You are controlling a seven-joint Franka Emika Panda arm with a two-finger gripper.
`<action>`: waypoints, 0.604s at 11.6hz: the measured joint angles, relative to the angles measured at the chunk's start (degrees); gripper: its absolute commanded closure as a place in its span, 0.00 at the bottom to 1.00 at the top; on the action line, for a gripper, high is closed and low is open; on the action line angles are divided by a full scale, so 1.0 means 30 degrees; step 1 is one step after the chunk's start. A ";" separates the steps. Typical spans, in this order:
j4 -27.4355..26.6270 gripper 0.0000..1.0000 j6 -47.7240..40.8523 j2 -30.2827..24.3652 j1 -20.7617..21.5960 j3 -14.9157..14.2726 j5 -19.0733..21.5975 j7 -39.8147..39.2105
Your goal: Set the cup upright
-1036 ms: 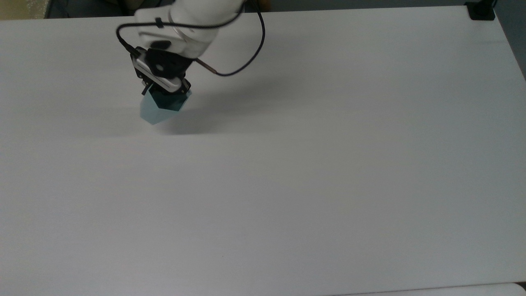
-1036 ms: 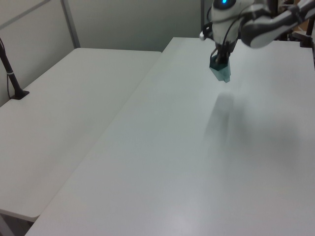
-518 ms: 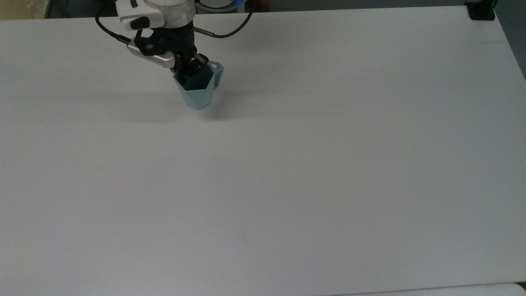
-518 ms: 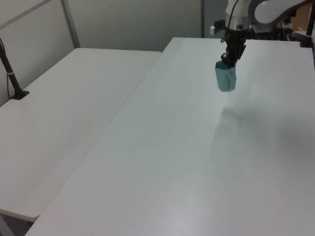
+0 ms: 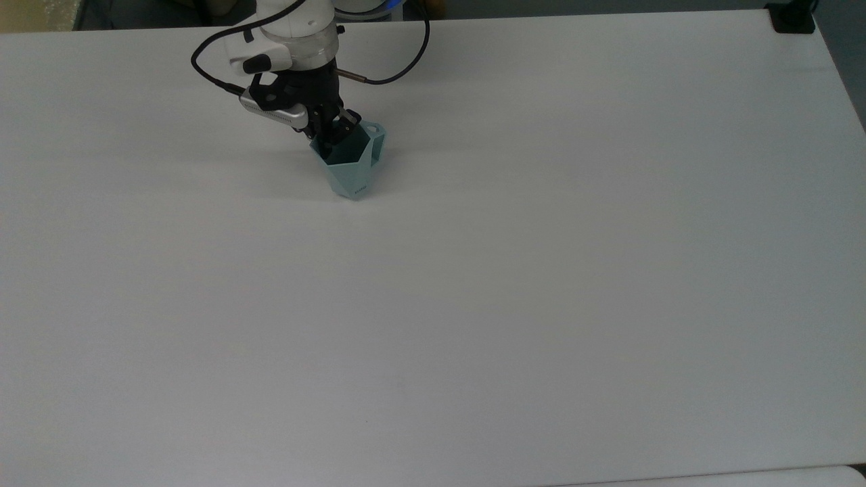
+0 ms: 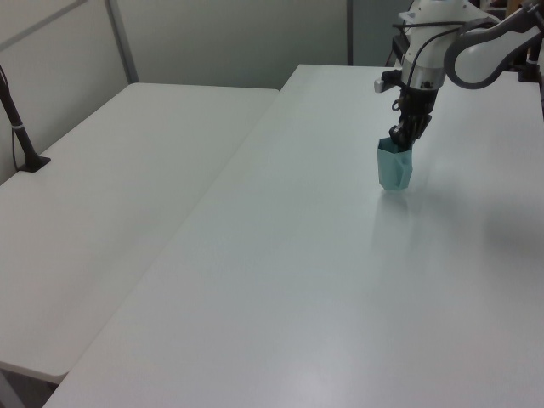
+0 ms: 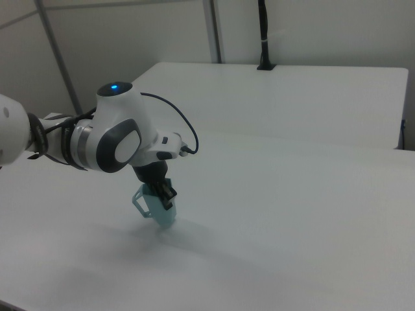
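Gripping the cup (image 5: 352, 162) by its rim, the gripper (image 5: 330, 138) has one finger inside the mouth and one outside, per my top view. Cup pos.: mouth up, base on or just at the white table (image 5: 541, 270), near the far edge in the top view's upper left. Handle (image 5: 376, 130) faces the top view's upper right. In the right view the cup (image 7: 157, 208) leans slightly; I can't confirm full contact w/ the table.

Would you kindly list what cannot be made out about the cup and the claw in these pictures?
- Top view: the claw's fingertips, hidden inside the cup.
- Left view: the cup's handle, too small to tell.
- Right view: whether the cup's base touches the table, hidden by its own body.
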 measured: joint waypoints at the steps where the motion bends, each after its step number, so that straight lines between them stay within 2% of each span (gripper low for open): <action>1: -0.0032 1.00 0.0001 -0.0001 0.0091 0.0001 0.0020 0.0000; 7: -0.0315 1.00 0.0001 0.0008 0.0374 0.0001 0.0036 0.0001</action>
